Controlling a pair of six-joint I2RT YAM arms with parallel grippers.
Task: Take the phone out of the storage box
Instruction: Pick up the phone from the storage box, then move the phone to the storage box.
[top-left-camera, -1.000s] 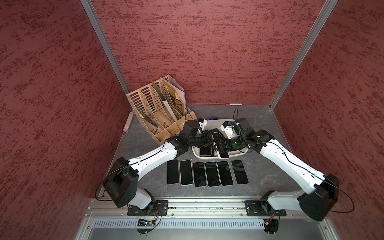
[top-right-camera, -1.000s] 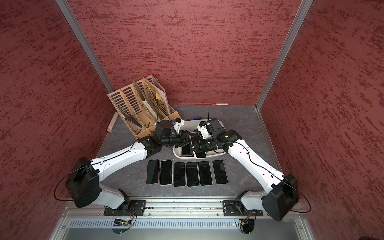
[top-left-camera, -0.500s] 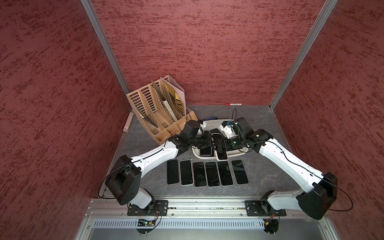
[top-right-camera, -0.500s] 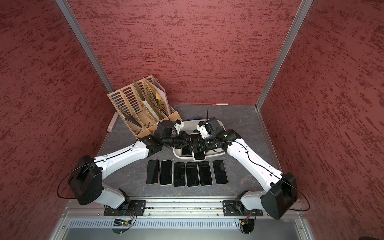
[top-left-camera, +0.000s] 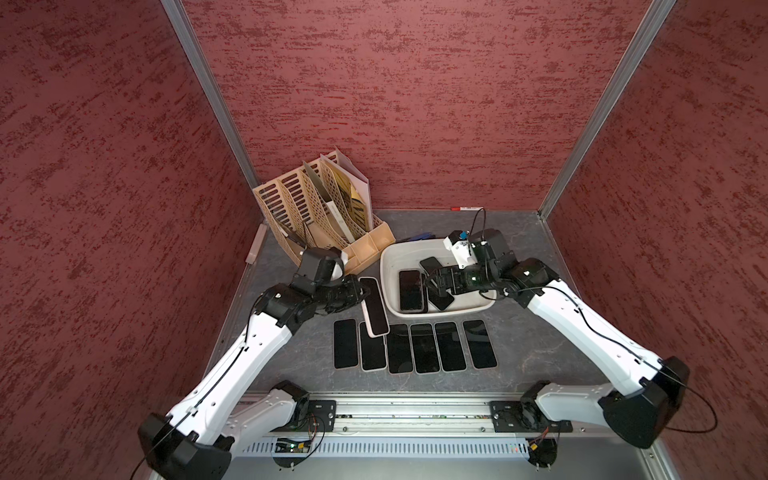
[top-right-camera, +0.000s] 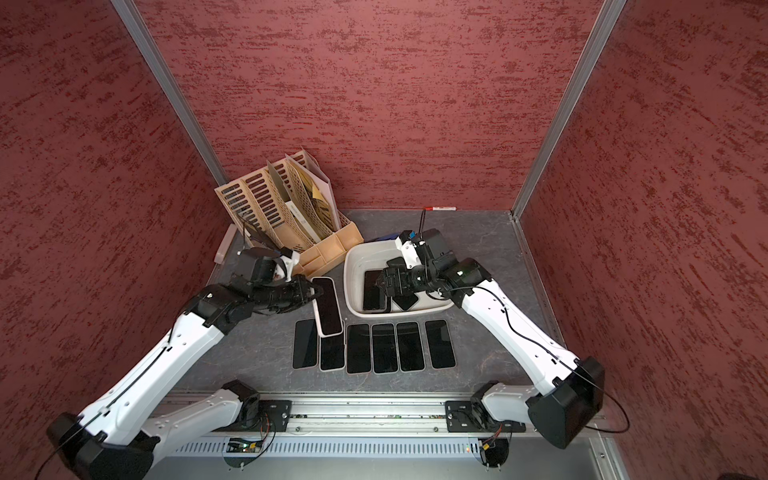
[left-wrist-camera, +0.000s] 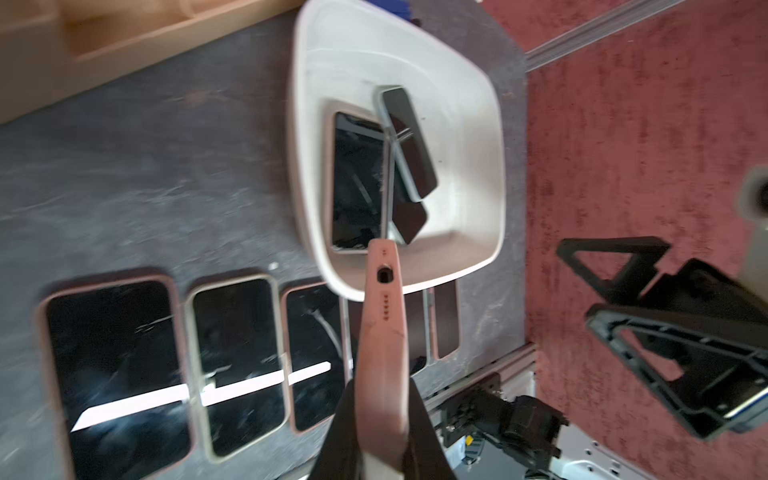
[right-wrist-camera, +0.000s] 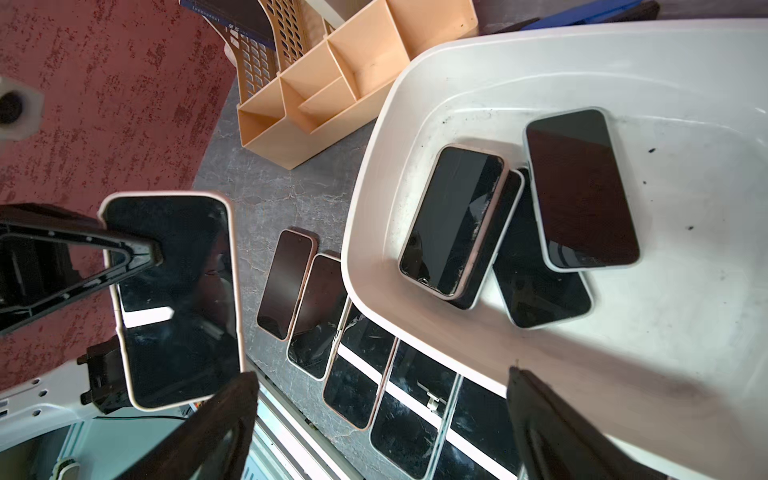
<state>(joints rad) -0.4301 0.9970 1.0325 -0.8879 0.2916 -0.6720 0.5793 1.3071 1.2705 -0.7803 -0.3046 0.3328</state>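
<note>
1. The table (top-left-camera: 524, 332) is my landing ground. I judge the bare grey patch beside the row's left end the safest place to set down.
2. The file organizer (top-left-camera: 316, 208) stands just behind my left arm, so I swing low and forward, not back.
3. The storage box (top-left-camera: 390, 270) sits behind the row and has several phones in it, stacked and overlapping. Those come afterwards.
4. The row of phones (top-left-camera: 424, 348), six lying screen up and side by side, is in front of the box. I must not land on it.
5. The phone (top-left-camera: 375, 307) in its pink case is out of the box and in the air just beside its left wall. Its near end hangs over the row's second phone in both top views.
6. The left gripper (top-left-camera: 362, 294) pinches it across screen and back toward one end, with the fingers (left-wrist-camera: 338, 432) pressed onto it. I lower until the case lies flat, then release, so it does not slap down.
7. The right gripper (top-left-camera: 434, 286) hovers over the box with its fingers (right-wrist-camera: 552, 432) spread wide, holding nothing. I park it there, above the phones beneath.
</note>
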